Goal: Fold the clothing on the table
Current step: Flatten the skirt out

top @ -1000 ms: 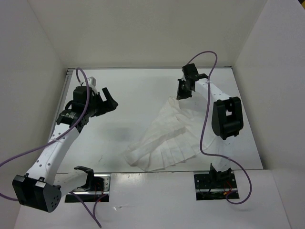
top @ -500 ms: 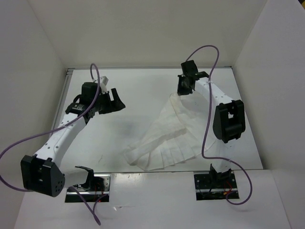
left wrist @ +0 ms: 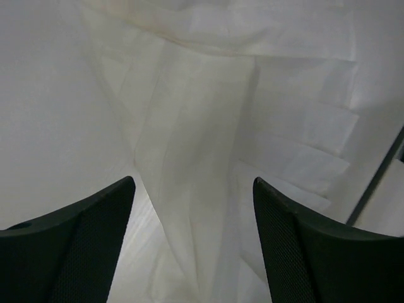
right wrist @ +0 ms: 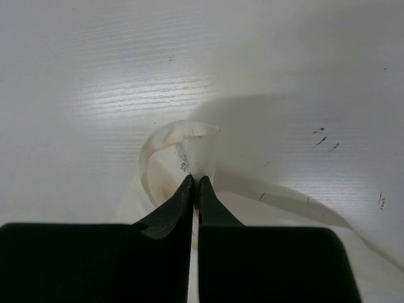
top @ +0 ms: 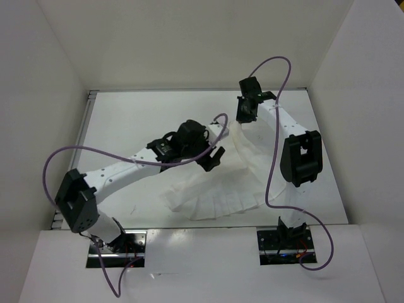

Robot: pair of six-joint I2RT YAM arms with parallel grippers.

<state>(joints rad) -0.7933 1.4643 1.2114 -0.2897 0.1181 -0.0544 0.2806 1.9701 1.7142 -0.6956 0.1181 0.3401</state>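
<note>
Clothing (top: 221,189): pleated hem fanned flat near 6 o'clock edge of surface (top: 139,120), no fold in it. Centre: left gripper (left wrist: 192,183) over pleats, jaws wide apart, nothing held. Toward 1 o'clock: right gripper (right wrist: 196,180), jaws pinched tight on garment's narrow end, drawn up off surface. Judgement: early stage, no fold laid, all folding left.

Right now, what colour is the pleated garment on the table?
The thin pleated fabric garment is plain white, best in the top external view.

Plain white upright walls (top: 189,44) at back and both sides, soft even light, white near ledge (top: 202,268)
</note>
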